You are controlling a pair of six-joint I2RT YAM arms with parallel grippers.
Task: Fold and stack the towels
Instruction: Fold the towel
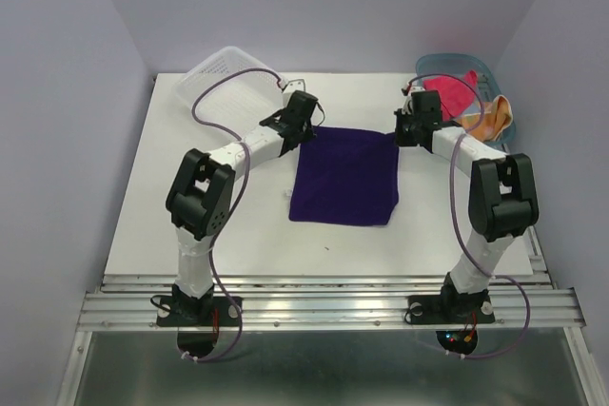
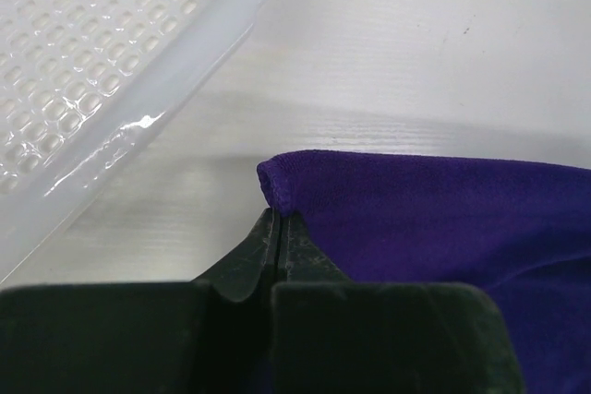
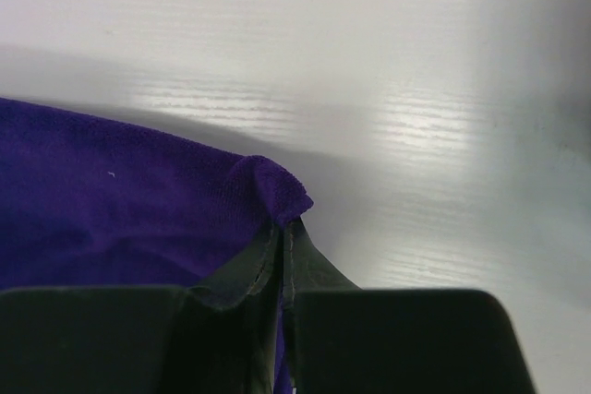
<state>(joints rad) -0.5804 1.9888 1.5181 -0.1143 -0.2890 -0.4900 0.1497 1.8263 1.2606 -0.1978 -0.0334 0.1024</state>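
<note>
Purple towel's far edge lifted off the table [image 1: 225, 246]; left gripper [image 2: 280, 228] and right gripper [image 3: 284, 228] each clamped on a far corner. We judge the bites thin, though the fingers hide their depth. Either corner may slip, skewing the fold.

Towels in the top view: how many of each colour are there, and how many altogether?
purple towel: 1
pink-red towel: 1
orange towel: 1
Total: 3 towels
</note>
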